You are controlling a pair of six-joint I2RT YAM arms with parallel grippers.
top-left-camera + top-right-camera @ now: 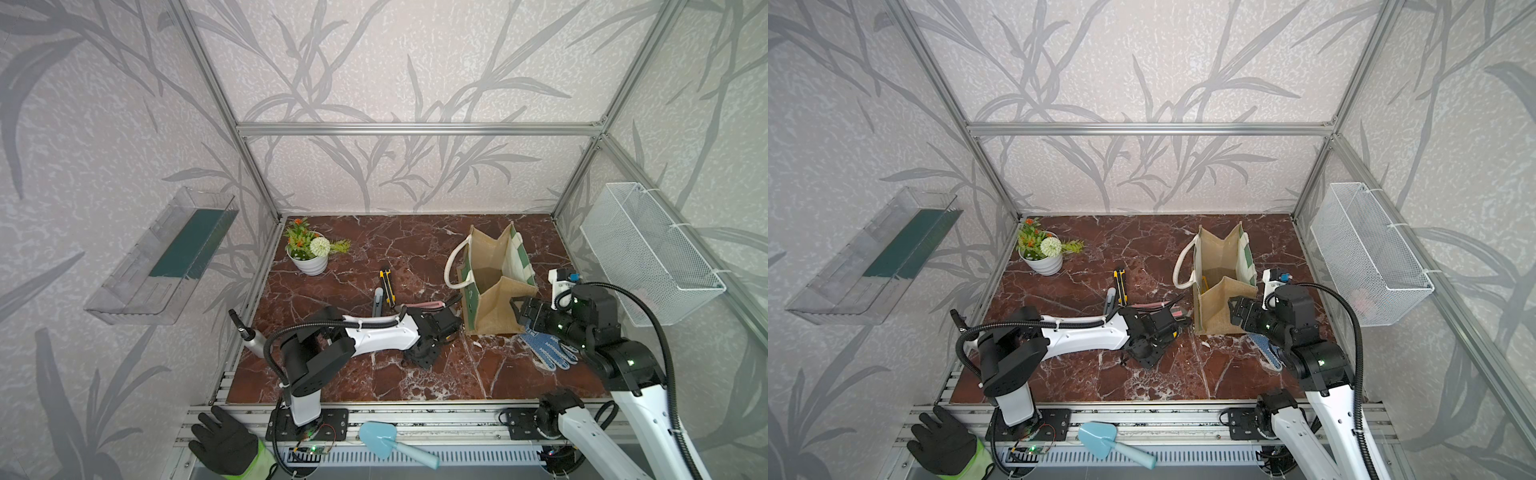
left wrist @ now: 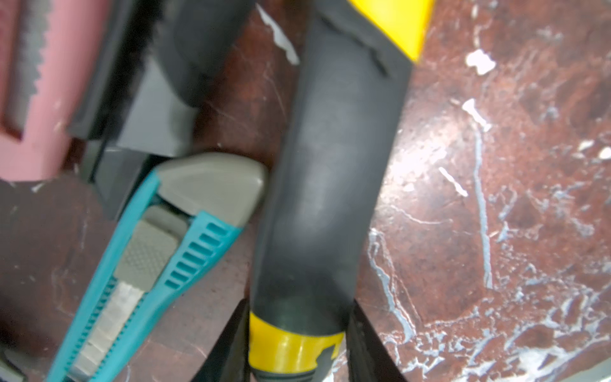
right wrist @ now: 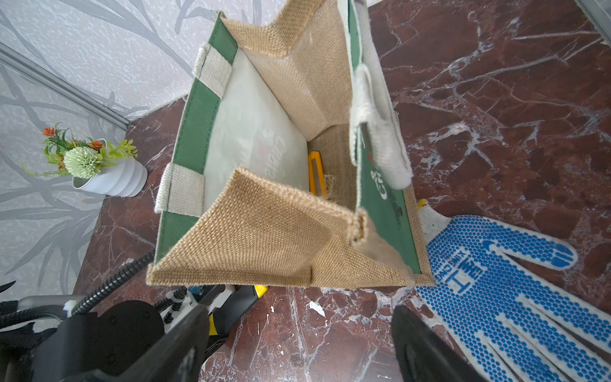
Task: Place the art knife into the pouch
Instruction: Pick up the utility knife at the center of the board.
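The pouch point(image 1: 494, 286) point(image 1: 1221, 286) point(image 3: 264, 231) stands open and upright at the right of the marble table, with a yellow knife point(image 3: 316, 178) on its floor. My left gripper point(image 1: 448, 330) point(image 2: 297, 345) is shut on the handle of a black-and-yellow art knife point(image 2: 327, 172), low over the table. The knife's yellow far end point(image 3: 261, 289) lies by the pouch's near bottom edge. My right gripper point(image 1: 519, 309) point(image 3: 297, 347) is open and empty just in front of the pouch's near wall.
More knives lie left of the pouch: a teal-grey one point(image 2: 142, 271) point(image 1: 377, 301), a pink one point(image 1: 424, 306) and a yellow-black one point(image 1: 386, 284). A blue-dotted glove point(image 1: 548, 351) lies by the pouch. A flower pot point(image 1: 309, 255) stands at the back left, and a wire basket point(image 1: 648, 253) hangs on the right wall.
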